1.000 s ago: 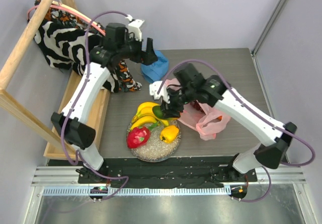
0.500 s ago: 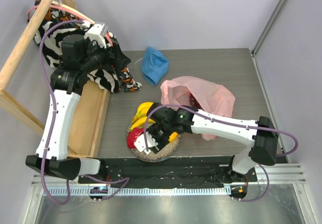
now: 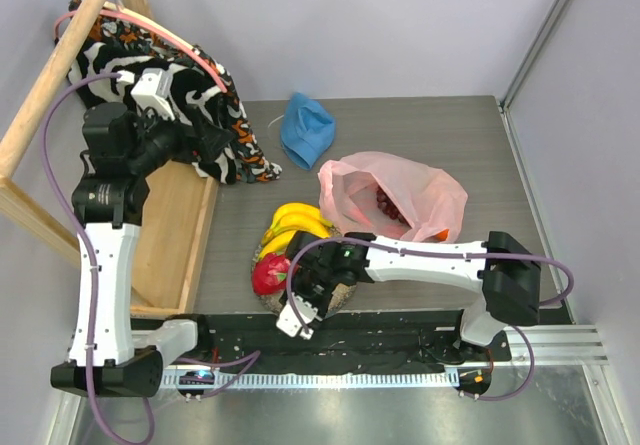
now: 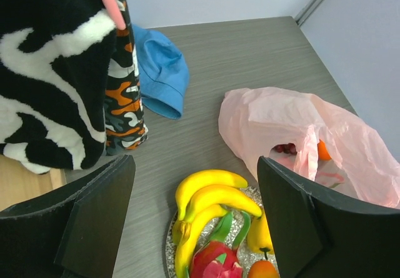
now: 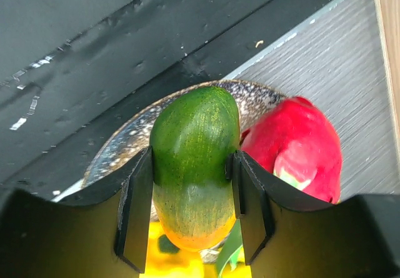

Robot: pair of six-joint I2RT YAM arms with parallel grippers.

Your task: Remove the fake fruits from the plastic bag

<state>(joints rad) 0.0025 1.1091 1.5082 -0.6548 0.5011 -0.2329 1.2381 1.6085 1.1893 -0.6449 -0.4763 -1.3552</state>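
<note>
My right gripper is shut on a green-to-orange mango and holds it low over the near side of the speckled plate. On the plate lie the yellow banana bunch, the red dragon fruit and the yellow pepper. The pink plastic bag lies open to the right of the plate, with dark grapes and an orange showing inside. My left gripper is open and empty, high up by the patterned fabric, far from the bag.
A blue cloth lies behind the plate. Black-and-white patterned fabric hangs from a wooden rack at the left. The black base rail runs along the near table edge.
My right gripper has moved from beside the bag down to the near side of the plate with the mango in it. My left arm has swung left toward the rack.
</note>
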